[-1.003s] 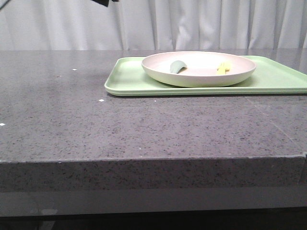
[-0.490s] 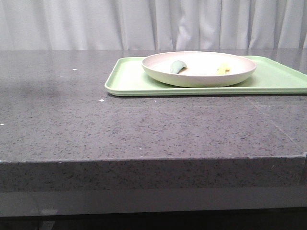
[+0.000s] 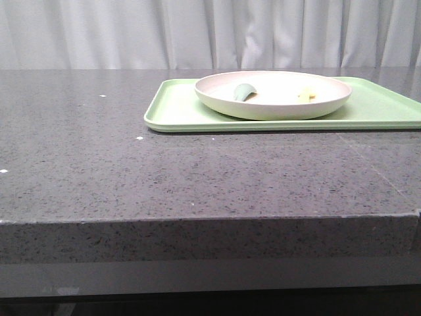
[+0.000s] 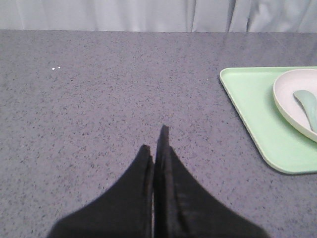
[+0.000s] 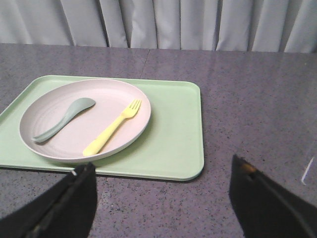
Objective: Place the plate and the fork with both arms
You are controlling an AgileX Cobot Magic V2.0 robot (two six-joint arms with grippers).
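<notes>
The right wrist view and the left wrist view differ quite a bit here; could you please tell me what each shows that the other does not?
Only the right wrist view shows the yellow fork lying in the plate, most of the green tray, and the right gripper with its fingers spread wide. Only the left wrist view shows the left gripper, its fingers pressed together over bare table. Both show the plate on the tray and the grey-green spoon in it, though the left wrist view cuts them off at its edge.
</notes>
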